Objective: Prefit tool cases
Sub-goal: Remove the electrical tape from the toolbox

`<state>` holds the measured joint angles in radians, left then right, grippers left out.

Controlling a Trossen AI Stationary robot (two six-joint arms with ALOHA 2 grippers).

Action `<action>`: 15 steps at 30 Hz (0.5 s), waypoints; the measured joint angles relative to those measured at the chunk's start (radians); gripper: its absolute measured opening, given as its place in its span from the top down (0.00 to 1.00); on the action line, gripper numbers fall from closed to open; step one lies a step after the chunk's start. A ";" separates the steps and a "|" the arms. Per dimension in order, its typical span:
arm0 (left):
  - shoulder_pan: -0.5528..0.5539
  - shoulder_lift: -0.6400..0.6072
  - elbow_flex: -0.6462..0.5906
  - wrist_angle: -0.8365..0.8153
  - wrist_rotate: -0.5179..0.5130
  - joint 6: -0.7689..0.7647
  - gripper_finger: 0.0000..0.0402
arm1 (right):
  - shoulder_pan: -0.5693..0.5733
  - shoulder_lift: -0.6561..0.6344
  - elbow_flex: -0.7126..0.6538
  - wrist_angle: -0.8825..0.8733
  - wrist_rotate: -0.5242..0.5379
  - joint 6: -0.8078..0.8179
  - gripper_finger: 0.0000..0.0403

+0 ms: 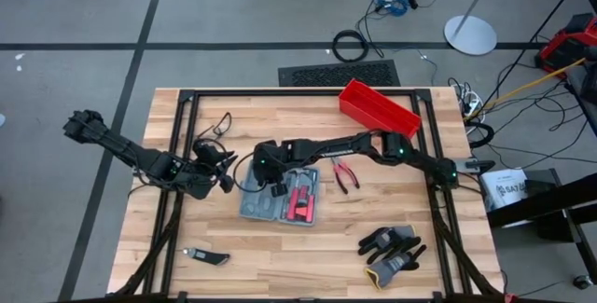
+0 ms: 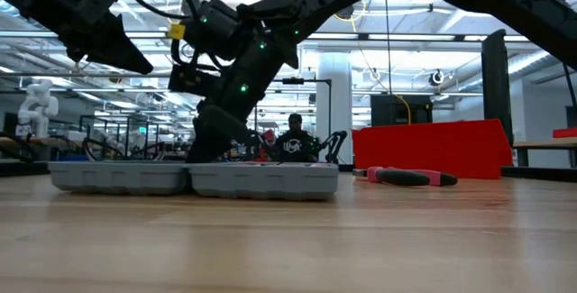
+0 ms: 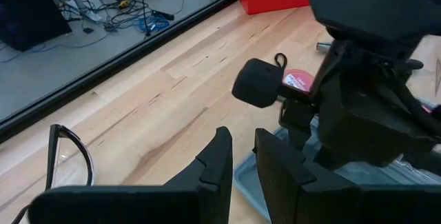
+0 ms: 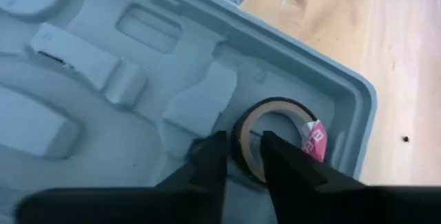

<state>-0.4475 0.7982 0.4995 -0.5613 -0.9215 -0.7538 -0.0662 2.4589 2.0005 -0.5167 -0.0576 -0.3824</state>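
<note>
The tool case (image 1: 280, 198) lies open flat on the counter (image 1: 308, 256), just beside the pliers (image 1: 343, 174). The right tool (image 4: 242, 156) pinches a tape roll (image 4: 275, 136) over a corner slot. The left tool (image 3: 241, 162) hovers narrow, empty. The case looks light, stiff and slippery; I'd grip its rim.

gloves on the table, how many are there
2, as far as the high view shows: dark gloves lying together near the table's front right corner, apparently overlapping, right of the open tool case. A further one underneath could be hidden.
</note>
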 joint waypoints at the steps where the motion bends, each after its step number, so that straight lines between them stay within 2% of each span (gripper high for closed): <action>1: 0.000 0.000 0.000 0.000 0.000 0.000 0.83 | -0.005 0.007 0.002 0.001 -0.024 0.000 0.88; 4: 0.000 0.000 0.000 0.000 0.000 0.000 0.83 | -0.010 0.009 0.003 -0.002 -0.072 0.001 0.97; 10: 0.000 0.000 0.000 0.000 -0.001 0.000 0.83 | -0.005 -0.007 0.006 -0.016 -0.067 0.006 0.98; 15: 0.000 0.000 0.000 -0.001 -0.001 0.000 0.83 | 0.004 -0.036 0.067 -0.076 -0.061 0.003 0.99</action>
<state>-0.4477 0.7979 0.4992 -0.5620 -0.9226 -0.7536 -0.0619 2.4231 2.0673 -0.5927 -0.1189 -0.3791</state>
